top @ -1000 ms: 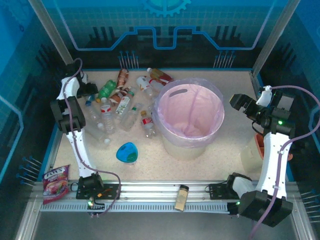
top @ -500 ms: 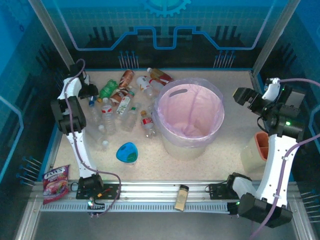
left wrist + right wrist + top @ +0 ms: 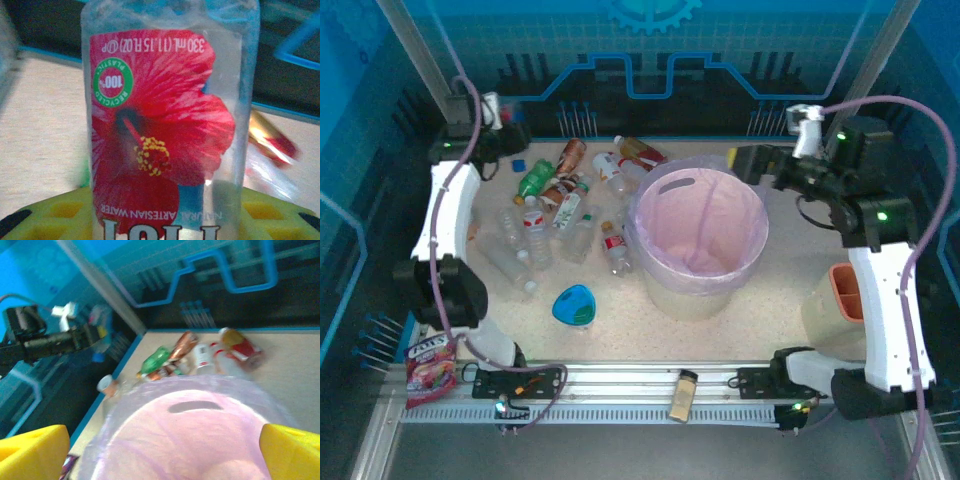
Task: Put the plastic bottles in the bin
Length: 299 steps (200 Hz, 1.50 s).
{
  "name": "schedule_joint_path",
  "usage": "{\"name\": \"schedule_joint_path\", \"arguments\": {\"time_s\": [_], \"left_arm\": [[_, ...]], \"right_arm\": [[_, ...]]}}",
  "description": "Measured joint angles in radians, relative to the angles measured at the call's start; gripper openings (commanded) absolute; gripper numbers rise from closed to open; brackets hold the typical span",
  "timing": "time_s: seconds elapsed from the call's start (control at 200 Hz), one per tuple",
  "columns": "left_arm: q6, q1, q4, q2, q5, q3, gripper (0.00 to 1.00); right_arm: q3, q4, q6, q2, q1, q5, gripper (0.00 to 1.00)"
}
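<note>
The left end effector [image 3: 506, 140] is gripping a red-label bottle [image 3: 165, 125] aloft, seemingly for carrying to the bin [image 3: 638, 215]; the right end effector [image 3: 742, 162] is hovering open by its rim.

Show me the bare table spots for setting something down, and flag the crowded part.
Free: the table right of the bin, up to the orange cup; also the near strip between the blue dish, the bin and the front rail. Crowded: the plastic bottles heaped left of the bin toward the back.
</note>
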Motion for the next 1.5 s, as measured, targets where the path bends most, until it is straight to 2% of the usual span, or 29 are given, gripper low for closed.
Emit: {"name": "schedule_joint_path", "arguments": {"time_s": [0.13,0.205,0.37,0.515,0.69,0.881,1.026,1.136,1.226,1.326,1.401,1.496], "left_arm": [[-0.026,-0.234,0.005,-0.122,0.02,-0.087,0.36],[-0.055,-0.317,0.006,-0.195,0.047,-0.144,0.36],[-0.103,-0.402,0.046,-0.338,0.111,-0.245,0.34],[-0.137,-0.465,0.096,-0.403,0.19,-0.297,0.33],[-0.145,-0.516,0.11,-0.409,0.242,-0.31,0.32],[-0.144,-0.539,0.13,-0.408,0.269,-0.312,0.32],[-0.145,-0.54,0.154,-0.406,0.27,-0.312,0.34],[-0.146,-0.539,0.165,-0.406,0.258,-0.312,0.42],[-0.149,-0.54,0.176,-0.405,0.249,-0.312,0.65],[-0.171,-0.54,0.198,-0.412,0.235,-0.323,0.81],[-0.195,-0.54,0.206,-0.432,0.213,-0.347,0.87],[-0.216,-0.539,0.195,-0.487,0.175,-0.391,0.9]], "right_arm": [[0.098,0.043,0.01,0.127,0.191,0.028,0.99],[0.152,0.069,0.011,0.196,0.278,0.03,0.99],[0.245,0.108,0.018,0.329,0.386,0.026,1.0],[0.273,0.142,0.037,0.41,0.406,0.02,1.0],[0.289,0.177,0.064,0.48,0.407,0.004,0.98],[0.29,0.222,0.098,0.511,0.407,-0.035,0.81],[0.29,0.243,0.126,0.517,0.407,-0.054,0.59],[0.29,0.257,0.132,0.517,0.406,-0.05,0.57],[0.29,0.274,0.135,0.518,0.406,-0.048,0.55],[0.294,0.291,0.138,0.517,0.397,-0.055,0.51],[0.31,0.298,0.136,0.517,0.385,-0.055,0.47],[0.358,0.301,0.126,0.517,0.357,-0.055,0.46]]}}
